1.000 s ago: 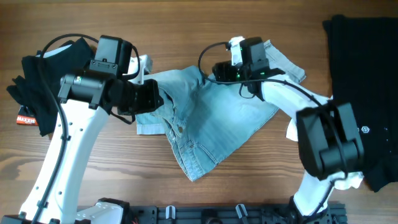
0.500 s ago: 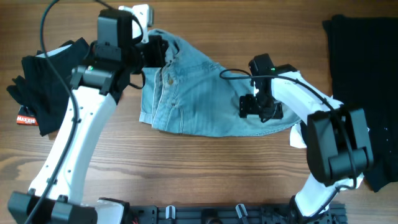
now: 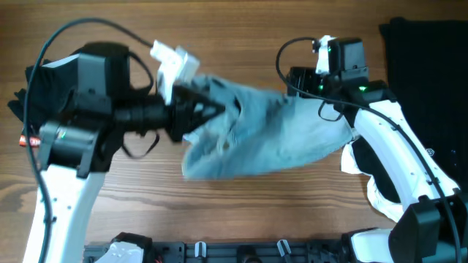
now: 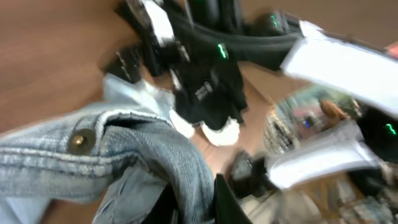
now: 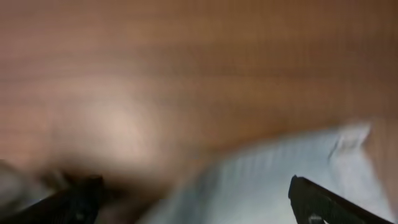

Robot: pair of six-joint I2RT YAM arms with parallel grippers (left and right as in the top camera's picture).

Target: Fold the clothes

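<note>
Pinches the shorts [image 4: 124,146] at the waistband, right beside the metal button [image 4: 78,142], with the left gripper [image 4: 191,198] clenched on the denim; probably picked as the thickest, firmest hem, least likely to slip. Holds that end clear of the table [image 3: 241,212], with the cloth sagging in the air instead of lying flat, presumably to shake out creases and spread it before any fold. Spans the denim across toward the open right gripper [image 3: 307,82] at the opposite edge. Has that gripper wide open, not closed on the cloth, only pale fabric low in the view, between its two fingers. Reads as an opening-out step, with no fold made yet. Leaves a black garment [image 3: 420,66] at the far right edge and a black heap [image 3: 18,106] at the left edge behind the left arm, both apart from the shorts, presumably parked out of the way for their own turn.
</note>
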